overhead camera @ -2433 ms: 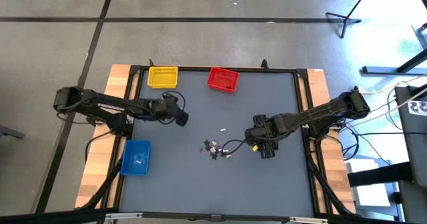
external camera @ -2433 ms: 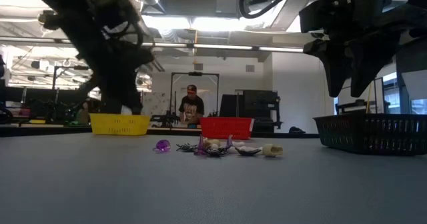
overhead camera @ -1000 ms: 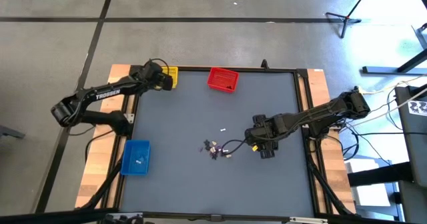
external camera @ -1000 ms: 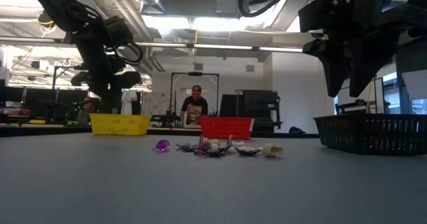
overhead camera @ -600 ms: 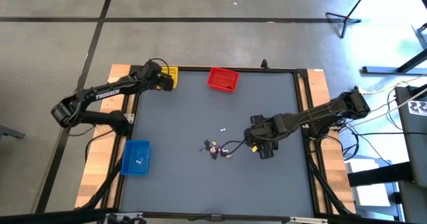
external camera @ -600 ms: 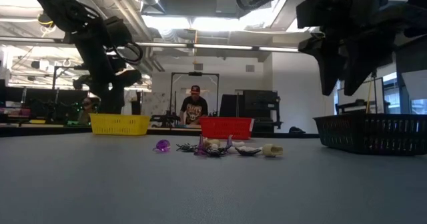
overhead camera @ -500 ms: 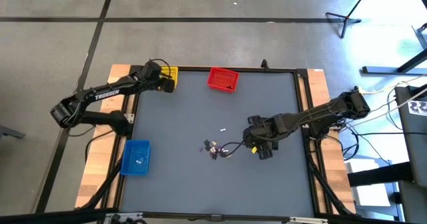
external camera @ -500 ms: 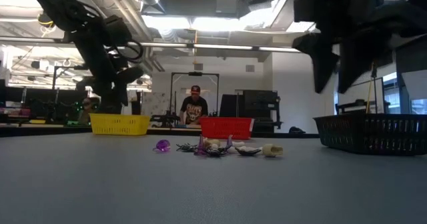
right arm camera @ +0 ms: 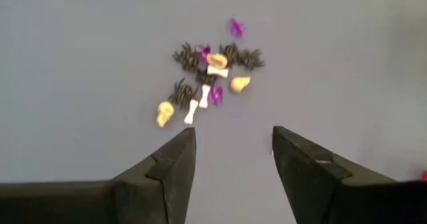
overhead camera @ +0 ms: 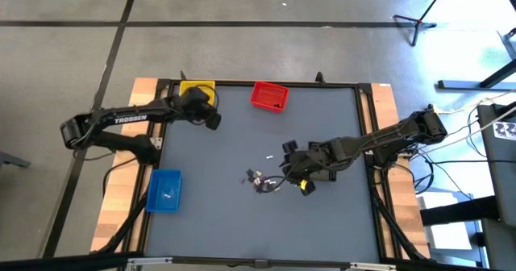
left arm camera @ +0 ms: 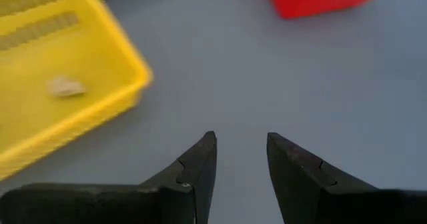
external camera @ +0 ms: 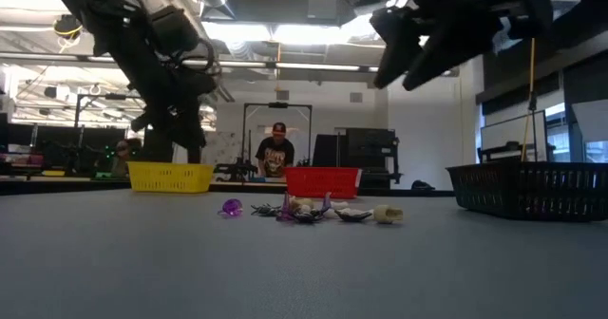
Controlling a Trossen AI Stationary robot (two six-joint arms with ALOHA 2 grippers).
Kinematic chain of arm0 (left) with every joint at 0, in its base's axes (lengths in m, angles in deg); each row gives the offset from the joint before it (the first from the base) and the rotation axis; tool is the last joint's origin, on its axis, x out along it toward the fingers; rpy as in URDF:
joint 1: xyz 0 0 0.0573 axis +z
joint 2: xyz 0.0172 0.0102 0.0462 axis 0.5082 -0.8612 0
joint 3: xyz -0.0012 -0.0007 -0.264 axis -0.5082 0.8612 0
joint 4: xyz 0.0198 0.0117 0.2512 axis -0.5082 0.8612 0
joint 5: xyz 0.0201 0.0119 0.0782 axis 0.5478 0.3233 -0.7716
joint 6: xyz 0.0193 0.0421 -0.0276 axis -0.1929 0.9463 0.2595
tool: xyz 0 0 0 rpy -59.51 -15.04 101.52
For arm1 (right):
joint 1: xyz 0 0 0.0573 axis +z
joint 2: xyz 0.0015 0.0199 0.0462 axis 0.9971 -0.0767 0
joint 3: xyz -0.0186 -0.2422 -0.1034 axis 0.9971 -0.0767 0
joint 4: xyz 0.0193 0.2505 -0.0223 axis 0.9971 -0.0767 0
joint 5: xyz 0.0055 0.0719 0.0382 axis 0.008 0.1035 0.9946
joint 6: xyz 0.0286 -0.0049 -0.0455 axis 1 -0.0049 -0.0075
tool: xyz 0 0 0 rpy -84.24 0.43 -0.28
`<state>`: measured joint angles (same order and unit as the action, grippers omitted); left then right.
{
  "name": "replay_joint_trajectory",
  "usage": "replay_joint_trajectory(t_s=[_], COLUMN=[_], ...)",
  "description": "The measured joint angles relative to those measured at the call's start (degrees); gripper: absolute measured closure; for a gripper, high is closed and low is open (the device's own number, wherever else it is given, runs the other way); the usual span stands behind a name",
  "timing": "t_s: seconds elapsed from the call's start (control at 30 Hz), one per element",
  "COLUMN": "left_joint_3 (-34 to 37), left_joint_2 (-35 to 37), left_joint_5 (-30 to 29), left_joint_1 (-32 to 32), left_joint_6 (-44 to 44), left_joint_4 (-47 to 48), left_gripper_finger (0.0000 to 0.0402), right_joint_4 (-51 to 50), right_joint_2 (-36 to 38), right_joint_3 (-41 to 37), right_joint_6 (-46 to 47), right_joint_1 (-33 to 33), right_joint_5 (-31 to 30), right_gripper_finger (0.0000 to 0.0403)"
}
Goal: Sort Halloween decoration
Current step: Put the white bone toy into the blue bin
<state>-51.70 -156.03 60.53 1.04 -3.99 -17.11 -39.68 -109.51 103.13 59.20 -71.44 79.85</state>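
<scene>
open grey table (overhead camera: pixel 218 223) lies all around the trinket cluster (overhead camera: pixel 260 179); bins hug the edges: yellow bin (overhead camera: pixel 193 87), red bin (overhead camera: pixel 269 96), blue bin (overhead camera: pixel 164 190). right gripper (overhead camera: pixel 292 174) hangs just beside the cluster.

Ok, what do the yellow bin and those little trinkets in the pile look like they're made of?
Yellow bin: probably moulded plastic, with a smooth, uniform colour and slotted walls. Trinkets: likely small plastic pieces in flat purple, white, tan and black; too small to be sure.

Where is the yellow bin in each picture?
High view: yellow bin at the table's far edge, partly under the left arm.
Low view: yellow bin at left, far back.
Left wrist view: fills the upper left.
Right wrist view: not in it.
Shared landmark: the red bin beside it.
</scene>
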Motion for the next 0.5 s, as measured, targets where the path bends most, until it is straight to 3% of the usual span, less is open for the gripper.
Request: replay_joint_trajectory(t_s=[0.5], left_joint_3=[0.0], left_joint_2=[0.0], left_joint_5=[0.0], left_joint_1=[-19.3], left_joint_6=[-3.2], left_joint_4=[-8.3], left_gripper_finger=[0.0278], right_joint_4=[3.1], right_joint_2=[-7.4], right_joint_3=[0.0], right_joint_6=[-0.7], right_joint_1=[-10.2], right_joint_5=[4.6], right_gripper_finger=[0.0205])
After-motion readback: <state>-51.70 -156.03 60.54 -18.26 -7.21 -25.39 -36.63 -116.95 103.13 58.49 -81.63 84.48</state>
